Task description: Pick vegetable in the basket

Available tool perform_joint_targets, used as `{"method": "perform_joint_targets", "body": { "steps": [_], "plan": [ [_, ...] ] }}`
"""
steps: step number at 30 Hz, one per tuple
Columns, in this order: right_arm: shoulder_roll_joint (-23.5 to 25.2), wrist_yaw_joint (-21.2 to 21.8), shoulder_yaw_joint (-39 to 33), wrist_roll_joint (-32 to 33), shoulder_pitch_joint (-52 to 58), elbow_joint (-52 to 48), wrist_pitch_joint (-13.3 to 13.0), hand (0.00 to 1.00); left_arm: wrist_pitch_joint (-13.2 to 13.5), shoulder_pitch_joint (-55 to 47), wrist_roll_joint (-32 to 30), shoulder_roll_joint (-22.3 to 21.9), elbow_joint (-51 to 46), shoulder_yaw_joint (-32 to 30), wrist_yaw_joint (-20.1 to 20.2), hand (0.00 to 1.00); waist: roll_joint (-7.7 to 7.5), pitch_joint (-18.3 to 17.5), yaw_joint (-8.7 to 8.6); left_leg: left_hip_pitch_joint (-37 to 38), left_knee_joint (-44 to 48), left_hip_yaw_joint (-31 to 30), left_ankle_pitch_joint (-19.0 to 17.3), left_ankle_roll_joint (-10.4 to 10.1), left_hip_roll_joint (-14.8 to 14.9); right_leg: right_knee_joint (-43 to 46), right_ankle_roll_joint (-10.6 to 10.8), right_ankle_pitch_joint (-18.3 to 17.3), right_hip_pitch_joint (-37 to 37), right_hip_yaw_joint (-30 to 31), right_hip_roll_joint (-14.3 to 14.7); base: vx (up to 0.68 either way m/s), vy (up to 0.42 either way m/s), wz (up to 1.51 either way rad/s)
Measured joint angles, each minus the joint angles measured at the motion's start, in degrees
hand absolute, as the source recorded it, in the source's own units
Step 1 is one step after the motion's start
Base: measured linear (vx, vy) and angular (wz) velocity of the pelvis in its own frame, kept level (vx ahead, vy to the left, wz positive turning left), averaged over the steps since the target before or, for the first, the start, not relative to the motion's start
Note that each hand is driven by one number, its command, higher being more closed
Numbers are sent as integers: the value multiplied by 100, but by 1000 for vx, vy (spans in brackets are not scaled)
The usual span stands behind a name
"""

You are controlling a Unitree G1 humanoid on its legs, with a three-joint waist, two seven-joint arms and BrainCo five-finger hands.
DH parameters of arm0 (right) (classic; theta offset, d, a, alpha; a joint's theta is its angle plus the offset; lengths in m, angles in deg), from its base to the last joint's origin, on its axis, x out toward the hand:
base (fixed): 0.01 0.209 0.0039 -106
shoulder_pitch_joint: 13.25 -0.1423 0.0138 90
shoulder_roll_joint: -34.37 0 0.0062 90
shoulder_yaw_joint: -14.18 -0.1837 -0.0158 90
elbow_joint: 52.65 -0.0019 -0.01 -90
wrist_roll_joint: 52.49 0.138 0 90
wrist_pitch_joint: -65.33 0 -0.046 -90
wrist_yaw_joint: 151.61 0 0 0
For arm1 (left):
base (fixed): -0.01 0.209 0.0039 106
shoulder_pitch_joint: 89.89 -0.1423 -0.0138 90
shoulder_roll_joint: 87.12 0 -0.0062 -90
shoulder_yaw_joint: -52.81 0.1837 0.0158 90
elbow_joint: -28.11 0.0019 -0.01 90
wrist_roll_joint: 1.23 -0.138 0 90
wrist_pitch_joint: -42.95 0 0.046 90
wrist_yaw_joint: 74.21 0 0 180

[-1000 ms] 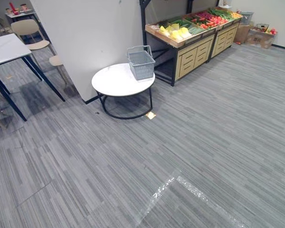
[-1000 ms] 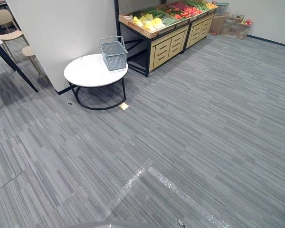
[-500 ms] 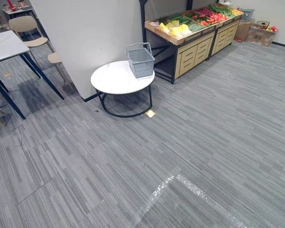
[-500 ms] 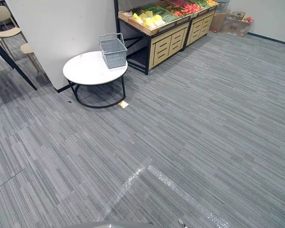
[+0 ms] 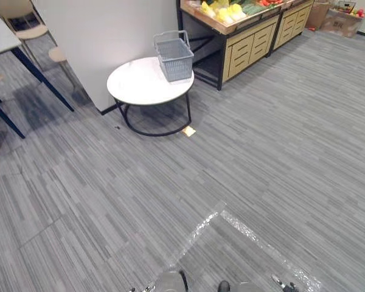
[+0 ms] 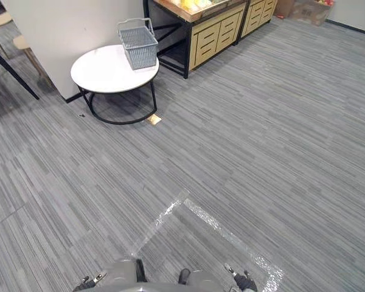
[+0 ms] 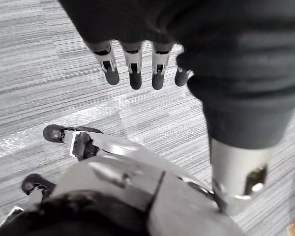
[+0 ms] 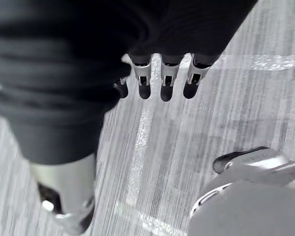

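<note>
Hangs left hand [image 7: 130, 19] and right hand [image 8: 182, 24] over floor [image 5: 261, 152], fingers [image 7: 133, 61] loosely straight, holding nothing, grey basket [image 5: 174, 58] on white table [image 5: 137, 85] well ahead.

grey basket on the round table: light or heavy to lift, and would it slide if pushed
The grey basket looks empty with open mesh walls, so probably light. It sits near the edge of the smooth round table, so a push would likely slide it, perhaps off.
</note>
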Motion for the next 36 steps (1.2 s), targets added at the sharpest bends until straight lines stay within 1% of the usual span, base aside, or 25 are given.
{"method": "perform_joint_targets", "body": {
  "steps": [3, 4, 8, 9, 10, 11, 12, 14, 15, 16, 17, 18, 19, 20, 21, 23, 25, 27, 29, 30, 32, 33, 34, 35, 36],
  "plan": [
    [-21, -14, 105, -2, -222, -15, -4, 0, 8, -4, 38, -28, -4, -8, 30, 0, 37, 0, 72, -502, -704, 31, 14, 28, -86, -90, 170, -123, 157, 177, -140, 263, 82, -25],
    [-5, -17, 283, -2, -275, -24, -12, 0, 18, 1, 38, -45, -9, -14, 29, 0, 42, 1, 168, -606, -1413, 65, 117, 69, -130, -147, 179, -205, 199, 286, -187, 339, 143, -42],
    [79, -35, 737, -40, -330, -167, -63, 0, 87, -77, 31, -108, -45, -109, 17, 0, 50, -13, 233, -671, -3769, 22, 917, -3, -218, -394, 519, -567, 624, 550, -415, 474, 256, -41],
    [91, -45, 750, -78, -347, -190, -106, 0, 85, -118, 25, -140, -52, -180, 21, 0, 57, -37, 292, -665, -4022, 13, 1081, 10, -209, -473, 586, -680, 775, 680, -524, 534, 388, -64],
    [137, -51, 737, -106, -336, -183, -114, 0, 87, -132, 21, -123, -53, -236, 28, 0, -17, -94, 340, -660, -3848, 73, 1434, 9, -256, -538, 607, -743, 862, 759, -663, 596, 379, -73],
    [234, -50, 661, -120, -346, -125, -122, 0, 113, -195, 14, -79, -75, -304, 19, 0, -141, -264, 431, -760, -3486, 239, 1441, 286, -353, -509, 569, -623, 853, 922, -853, 632, 340, -56],
    [410, -25, 622, -152, -357, -158, -147, 0, 136, -190, -14, -24, -158, -298, 6, 0, -279, -395, 446, -866, -3154, 353, 1158, 423, -440, -338, 555, -307, 718, 1002, -1020, 655, 326, -41],
    [591, -11, 439, -217, -356, -129, -144, 0, 128, -119, -19, 64, -153, -268, -1, 0, -422, -499, 457, -772, -2857, 530, 941, 677, -556, 93, 630, 172, 606, 1198, -1195, 643, 336, -8],
    [642, -5, 198, -260, -366, -132, -147, 0, 120, -74, -25, 121, -155, -138, -7, 0, -454, -519, 441, -501, -2888, 518, 845, 750, -694, 620, 668, 673, 499, 1212, -1264, 708, 367, -3],
    [640, -7, 91, -276, -354, -128, -151, 0, 104, -50, -37, 152, -144, -36, -11, 0, -444, -528, 434, -329, -2945, 517, 788, 765, -744, 972, 692, 964, 418, 1218, -1280, 560, 278, -7],
    [611, -15, -52, -351, -287, -137, -154, 0, 92, -48, -175, 179, -163, 139, -15, 0, -392, -574, 428, 146, -3241, 515, 574, 744, -831, 1880, 885, 1730, 72, 1217, -1301, 518, 269, -7],
    [577, -16, -60, -376, -250, -141, -159, 0, 94, -47, -227, 198, -169, 247, -15, 0, -359, -598, 421, 406, -3458, 506, 406, 742, -865, 2443, 984, 2153, -157, 1195, -1325, 478, 236, -1],
    [563, -10, -20, -379, -226, -138, -178, 0, 84, 5, -245, 335, -167, 457, -15, 0, -410, -587, 347, 769, -3670, 507, 231, 768, -1041, 3716, 1226, 2432, -731, 1176, -1477, 539, 223, 12],
    [538, -13, 14, -380, -229, -146, -188, 0, 75, 17, -272, 429, -154, 569, -22, 0, -479, -594, 205, 1119, -3785, 491, 110, 829, -1175, 4773, 1143, 2364, -1251, 1087, -1567, 421, 137, 16],
    [507, -14, 13, -380, -229, -145, -192, 0, 76, 29, -272, 428, -154, 576, -31, 0, -468, -586, 145, 1310, -3860, 471, 66, 837, -1213, 5123, 1031, 2284, -1477, 994, -1573, 409, 83, 11],
    [379, -24, -29, -373, -158, -195, -213, 0, 80, 247, -273, 333, -163, 603, -66, 0, -319, -519, 88, 2139, -4283, 407, -2, 820, -1236, 5764, 884, 1631, -2204, 493, -1557, 399, 66, 5],
    [363, -31, -91, -365, -145, -357, -259, 0, 84, 389, -271, 228, -163, 585, -138, 0, -286, -507, -11, 2587, -4585, 277, -21, 787, -1235, 5430, 794, 1126, -2585, 32, -1627, 388, 7, 32],
    [389, -25, -171, -301, -142, -389, -313, 0, 87, 628, -244, 48, -171, 530, -200, 0, -243, -487, -102, 2982, -4780, 164, -73, 716, -1161, 4340, 621, 861, -2671, -524, -1697, 374, -81, 48],
    [400, -28, -167, -202, -176, -431, -348, 0, 96, 807, -227, -137, -180, 476, -224, 0, -170, -480, -154, 3181, -4794, 38, -390, 475, -979, 2496, 642, 918, -2652, -1014, -1687, 429, -212, 48],
    [392, -29, -172, -197, -194, -440, -347, 0, 101, 855, -224, -262, -183, 427, -226, 0, -144, -478, -157, 3271, -4783, 3, -571, 302, -873, 1361, 736, 1060, -2644, -1075, -1633, 433, -254, 31],
    [380, -26, -177, -221, -208, -467, -335, 0, 112, 862, -224, -370, -176, 331, -259, 0, -105, -445, -166, 3494, -4716, -67, -850, 79, -690, 149, 760, 1386, -2595, -949, -1536, 539, -291, 15],
    [344, -20, -167, -241, -235, -479, -329, 0, 113, 867, -220, -395, -164, 251, -274, 0, -26, -413, -174, 3691, -4681, -130, -966, 84, -468, 263, 741, 2033, -2505, -945, -1379, 712, -344, 15],
    [331, -17, -155, -279, -267, -490, -310, 0, 117, 884, -218, -437, -148, 221, -271, 0, 53, -372, -173, 3751, -4651, -156, -920, 64, -395, 538, 693, 1991, -2536, -956, -1337, 593, -295, 22],
    [246, -16, -156, -408, -335, -519, -313, 0, 123, 934, -215, -543, -128, 205, -256, 0, 140, -317, -178, 3757, -4503, -255, -702, 11, -245, 1145, 494, 1480, -2666, -994, -1326, 584, -322, 17],
    [205, -18, -172, -442, -365, -515, -307, 0, 124, 965, -210, -644, -102, 205, -255, 0, 202, -305, -157, 3753, -4330, -452, -447, -31, -132, 1563, 427, 1129, -2702, -1038, -1304, 464, -293, 13]
  ]
}}
